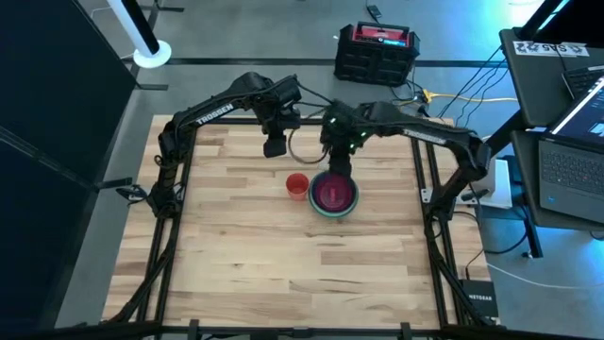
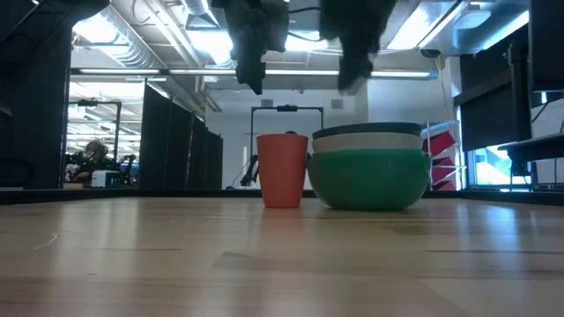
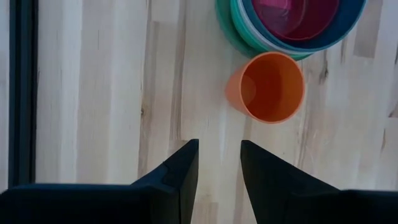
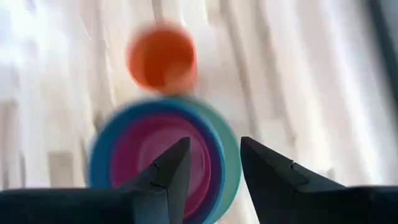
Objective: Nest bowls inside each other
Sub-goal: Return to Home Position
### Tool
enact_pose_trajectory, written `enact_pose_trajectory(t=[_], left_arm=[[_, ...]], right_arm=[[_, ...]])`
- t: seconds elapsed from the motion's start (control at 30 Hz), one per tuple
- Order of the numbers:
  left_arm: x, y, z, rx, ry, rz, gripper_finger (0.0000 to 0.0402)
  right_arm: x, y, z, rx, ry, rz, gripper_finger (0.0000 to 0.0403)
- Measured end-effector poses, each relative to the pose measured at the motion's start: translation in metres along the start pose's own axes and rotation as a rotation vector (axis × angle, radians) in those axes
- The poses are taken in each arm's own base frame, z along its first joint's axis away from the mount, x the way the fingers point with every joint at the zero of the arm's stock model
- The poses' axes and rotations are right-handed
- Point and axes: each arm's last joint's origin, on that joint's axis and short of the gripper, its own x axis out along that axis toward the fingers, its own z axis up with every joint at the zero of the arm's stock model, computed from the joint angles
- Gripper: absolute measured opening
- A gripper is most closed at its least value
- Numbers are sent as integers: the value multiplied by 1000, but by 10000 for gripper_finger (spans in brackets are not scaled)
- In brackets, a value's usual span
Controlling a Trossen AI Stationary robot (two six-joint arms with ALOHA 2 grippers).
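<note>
— Right gripper point(image 4: 214, 142)?
— Raised over the back rim of the stack of bowls point(image 1: 333, 195), fingers spread, nothing between them. The left gripper point(image 3: 219, 144) hangs above the table point(image 1: 283, 274) behind the cup point(image 1: 296, 184), also parted and empty.
— And the stack?
— Mid-table, nested: a glossy pink bowl point(image 3: 298, 15) innermost, inside a dark blue bowl point(image 3: 345, 31). A white bowl point(image 2: 368, 140) shows as a band, and all sit in a round-bellied green bowl point(image 2: 370, 180).
— The cup?
— Smooth orange, tapered, upright, empty. It stands just beside the stack, on the left arm's side, on pale planked wood.
</note>
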Motion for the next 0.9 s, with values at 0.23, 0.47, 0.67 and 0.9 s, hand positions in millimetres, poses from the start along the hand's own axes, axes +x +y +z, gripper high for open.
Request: enact_pose_trajectory(t=[0.23,0.47,0.67,0.9], left_arm=[[-15,-13,7,55,-135,-53,29],[-39,-31,17,147,-338,-140,0],[-82,-49,30,282,-665,-265,0],[-98,-66,38,248,-767,-254,0]], right_arm=[[-87,21,-15,-31,-214,-22,40],[-167,46,-60,-62,-402,-9,3],[-228,71,-129,-117,-617,107,0],[-256,87,-211,-68,-775,121,0]])
